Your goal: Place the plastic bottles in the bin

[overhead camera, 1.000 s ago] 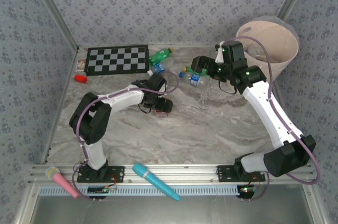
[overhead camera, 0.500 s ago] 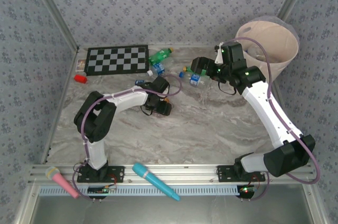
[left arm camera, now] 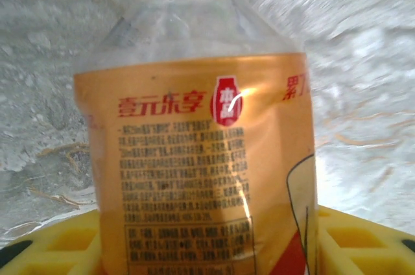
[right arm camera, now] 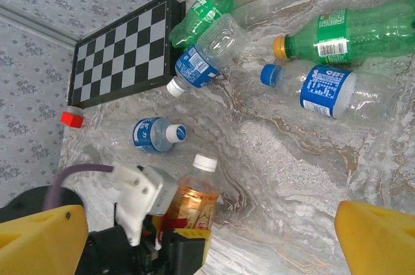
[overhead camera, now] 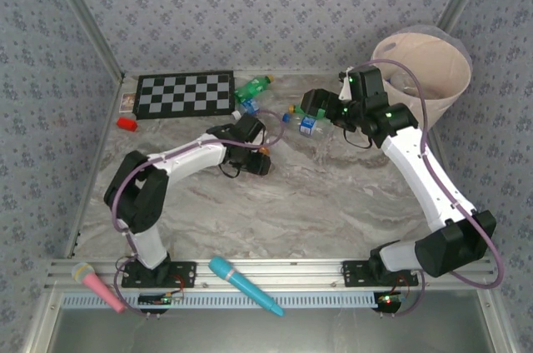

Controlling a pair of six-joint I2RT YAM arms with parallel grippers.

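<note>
Bottle with orange label point(left arm camera: 194, 158) and white cap, sitting between the yellow fingers point(left arm camera: 45, 249) of the left gripper point(overhead camera: 252, 163), near the middle of the marble table point(overhead camera: 333, 195). The pads press on both sides of the labelled body, low down; the jaws are narrow and holding it. Whether it rests on the table or is just clear of it I cannot tell. Clear thin plastic, seemingly empty, so I judge it very light, springy and easy to dent. The round body and glossy label film look slick, and a hard pinch could squirt it out or crush it. Mid-body on the label, where it is held now, seems the sound place; the neck would be stiffer but a small target. Left arm: elbow folded out to its own left, forearm reaching across toward the table's centre, wrist low. Right gripper point(overhead camera: 312, 106) stands wide, nothing between its fingers, hanging over the scatter by the far edge. That scatter includes two green bottles point(right arm camera: 350, 32), a blue-labelled bottle with blue cap point(right arm camera: 324, 87), another with white cap point(right arm camera: 201, 58) and a small one point(right arm camera: 152, 135). Right arm is stretched long from its base, wrist up beside the bin point(overhead camera: 445, 70), which stands at the far right corner, well apart from the held bottle. The carry there crosses the table, so a steady grip matters.
</note>
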